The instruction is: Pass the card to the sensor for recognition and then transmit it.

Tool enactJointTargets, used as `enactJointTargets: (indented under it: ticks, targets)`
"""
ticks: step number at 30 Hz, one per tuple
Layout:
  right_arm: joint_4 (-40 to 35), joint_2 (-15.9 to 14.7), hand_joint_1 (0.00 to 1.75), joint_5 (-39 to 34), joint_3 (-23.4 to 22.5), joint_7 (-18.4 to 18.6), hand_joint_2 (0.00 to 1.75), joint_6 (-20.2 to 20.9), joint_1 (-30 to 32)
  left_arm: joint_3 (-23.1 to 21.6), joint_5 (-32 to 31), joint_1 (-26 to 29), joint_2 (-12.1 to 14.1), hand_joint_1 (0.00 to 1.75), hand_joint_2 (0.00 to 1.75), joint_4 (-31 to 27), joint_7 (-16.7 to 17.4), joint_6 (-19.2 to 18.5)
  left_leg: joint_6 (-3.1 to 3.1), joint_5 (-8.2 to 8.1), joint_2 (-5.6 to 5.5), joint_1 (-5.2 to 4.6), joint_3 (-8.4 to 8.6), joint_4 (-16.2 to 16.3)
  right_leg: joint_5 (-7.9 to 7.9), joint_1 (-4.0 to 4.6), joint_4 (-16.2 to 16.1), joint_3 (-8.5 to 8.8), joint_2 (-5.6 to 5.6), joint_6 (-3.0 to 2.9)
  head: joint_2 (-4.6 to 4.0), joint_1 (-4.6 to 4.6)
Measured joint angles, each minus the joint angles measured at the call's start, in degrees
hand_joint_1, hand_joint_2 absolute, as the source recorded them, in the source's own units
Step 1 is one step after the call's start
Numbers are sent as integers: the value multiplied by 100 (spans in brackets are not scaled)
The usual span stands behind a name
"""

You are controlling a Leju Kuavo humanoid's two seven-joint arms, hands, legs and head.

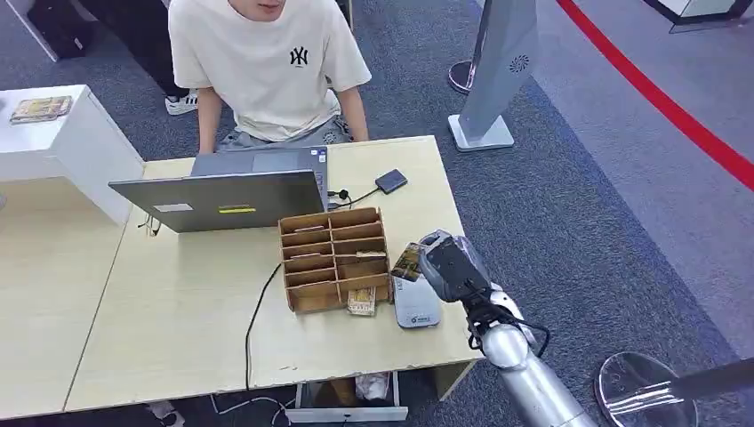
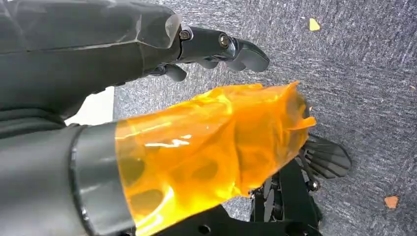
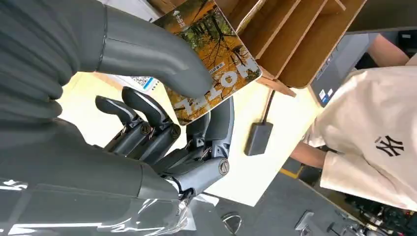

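The right robot hand [image 1: 445,262] hangs over the right end of the bench [image 1: 178,320], with the card [image 1: 408,261] pinched between thumb and fingers. In the right wrist view the thumb [image 3: 152,54] lies across the card's printed face [image 3: 216,59] and the darker fingers back it from behind, so about half the card sticks out free. The left robot hand [image 2: 147,73] hangs beside the body over the carpet, fingers loosely apart and holding nothing.

The card looks thin, light and stiff, with a glossy face (likely slippery under smooth pads). A flat pinch near one short edge seems the right hold, leaving the free end clear to present; too light a squeeze may let it swivel.

The pale grey sensor [image 1: 416,305] lies flat on the bench just below and near the hand, close to the bench's right edge. The wooden rack [image 1: 335,258] stands just left of the card, and its open slots are the tightest neighbour. Open room lies to the right, past the bench edge, and above. A person [image 1: 267,62] sits at the far side behind a laptop [image 1: 222,200], well apart.
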Motion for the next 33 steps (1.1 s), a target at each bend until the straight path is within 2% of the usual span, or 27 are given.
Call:
enactJointTargets:
  ticks: [33]
  targets:
    - [446,-39,175,282,-9,177,175,312,-169,225,85,-1,-50,0,0,0,41,-15,0,0,0,0,1,0,0,0,0,0,0,0,0,2]
